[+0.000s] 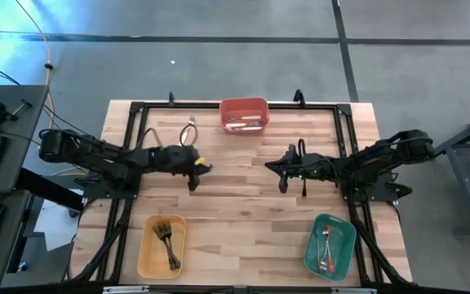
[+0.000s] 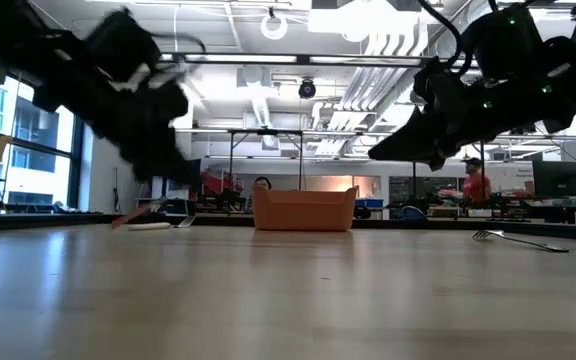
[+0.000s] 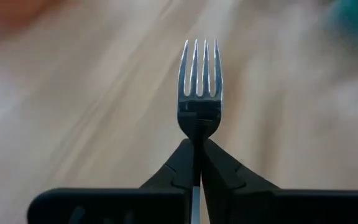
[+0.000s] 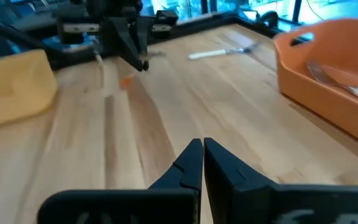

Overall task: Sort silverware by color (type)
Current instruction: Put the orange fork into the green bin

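The fork (image 3: pixel 199 81) has a shiny metal head; the table (image 1: pixel 243 204) is pale, smooth-planked wood; the red bin (image 4: pixel 328 81) looks matt plastic.

The table (image 1: pixel 243 204) is light brown wood w/ stripes. The red bin (image 1: pixel 244 115) sits at the back, the yellow bin (image 1: pixel 161 247) and the green bin (image 1: pixel 330 244) at the front. The fork (image 3: pixel 199 78) is shiny silver (its handle colour can't be seen). Both arms are black. The floor is grey.
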Robot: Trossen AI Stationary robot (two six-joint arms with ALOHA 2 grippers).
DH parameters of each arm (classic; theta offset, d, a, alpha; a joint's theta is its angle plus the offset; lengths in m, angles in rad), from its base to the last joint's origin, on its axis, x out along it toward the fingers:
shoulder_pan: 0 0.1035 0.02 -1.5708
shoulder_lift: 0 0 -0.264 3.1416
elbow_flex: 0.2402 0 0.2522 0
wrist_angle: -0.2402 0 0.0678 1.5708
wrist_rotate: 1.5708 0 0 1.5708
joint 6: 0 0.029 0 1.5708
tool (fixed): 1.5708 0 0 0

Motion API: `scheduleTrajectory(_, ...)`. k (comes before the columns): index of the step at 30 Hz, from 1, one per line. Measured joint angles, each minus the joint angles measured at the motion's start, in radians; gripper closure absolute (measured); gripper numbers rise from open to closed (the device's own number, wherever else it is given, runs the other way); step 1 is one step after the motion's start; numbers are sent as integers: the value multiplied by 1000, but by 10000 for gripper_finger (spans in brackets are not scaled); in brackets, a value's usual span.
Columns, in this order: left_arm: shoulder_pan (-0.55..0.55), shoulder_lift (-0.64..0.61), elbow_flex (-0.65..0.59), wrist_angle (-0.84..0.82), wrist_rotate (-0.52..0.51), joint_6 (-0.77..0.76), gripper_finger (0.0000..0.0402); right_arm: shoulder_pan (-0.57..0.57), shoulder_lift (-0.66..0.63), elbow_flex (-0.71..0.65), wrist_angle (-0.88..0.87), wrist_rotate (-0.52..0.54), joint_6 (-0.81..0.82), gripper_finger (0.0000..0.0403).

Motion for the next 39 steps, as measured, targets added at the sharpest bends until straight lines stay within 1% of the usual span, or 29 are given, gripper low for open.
scheduleTrajectory(1, -10, 1, -25, 123, 18, 0, 396, 10, 9, 12, 9, 6, 2, 402)
scheduleTrajectory(4, -42, 15, -91, 475, 28, -9, 398, 48, 59, 71, 37, 23, -10, 396)
scheduleTrajectory(6, -61, 22, -109, 637, 31, -11, 398, 69, 117, 135, 40, 22, -26, 385)
scheduleTrajectory(7, -70, 28, -107, 681, 31, -3, 398, 78, 152, 176, 40, 22, -37, 377)
scheduleTrajectory(10, -97, 29, -100, 738, 38, 41, 399, 91, 259, 304, 41, 11, -50, 343)
scheduleTrajectory(12, -115, 29, -85, 760, 35, 79, 399, 87, 328, 395, 42, -24, -51, 314)
scheduleTrajectory(17, -132, 28, -83, 842, 29, 116, 400, 78, 435, 568, 42, -50, -78, 244)
scheduleTrajectory(19, -132, 29, -83, 849, 29, 119, 400, 79, 465, 625, 44, -50, -95, 225)
scheduleTrajectory(22, -132, 28, -83, 868, 25, 129, 400, 79, 495, 694, 45, -54, -107, 214)
scheduleTrajectory(25, -132, 29, -83, 875, 12, 132, 400, 79, 519, 740, 41, -54, -134, 219)
scheduleTrajectory(28, -133, 29, -83, 891, 8, 146, 400, 79, 534, 772, 37, -48, -139, 244)
scheduleTrajectory(31, -137, 29, -83, 899, 7, 153, 400, 80, 538, 784, 33, -4, -138, 295)
scheduleTrajectory(34, -136, 29, -83, 895, -13, 156, 398, 81, 538, 785, 24, 14, -137, 371)
scheduleTrajectory(35, -136, 29, -83, 890, -22, 151, 396, 81, 538, 785, 21, 14, -137, 386)
scheduleTrajectory(36, -136, 29, -83, 886, -27, 144, 394, 81, 538, 785, 15, 16, -137, 392)
scheduleTrajectory(39, -136, 29, -85, 872, -33, 130, 384, 80, 536, 787, -22, 20, -121, 387)
